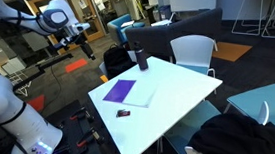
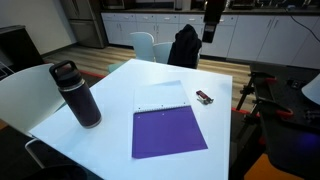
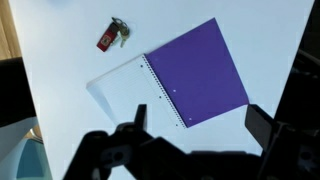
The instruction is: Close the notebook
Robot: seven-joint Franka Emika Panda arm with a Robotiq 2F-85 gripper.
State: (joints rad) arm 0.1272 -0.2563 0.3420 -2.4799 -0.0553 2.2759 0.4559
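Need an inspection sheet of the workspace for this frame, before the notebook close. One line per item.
Surface: white table, mostly bare.
Job's things: notebook lies open and flat, with the purple cover beside a white page.
Clutter: dark bottle upright, apart from the notebook; red-tagged keys near the white page, not touching it.
Grippers: gripper open, above the notebook, holding nothing.
Cables: nothing seen on the table.
Surroundings: chairs around the table; dark jacket heaped on one.

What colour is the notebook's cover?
The notebook cover is purple; clearest in the wrist view.
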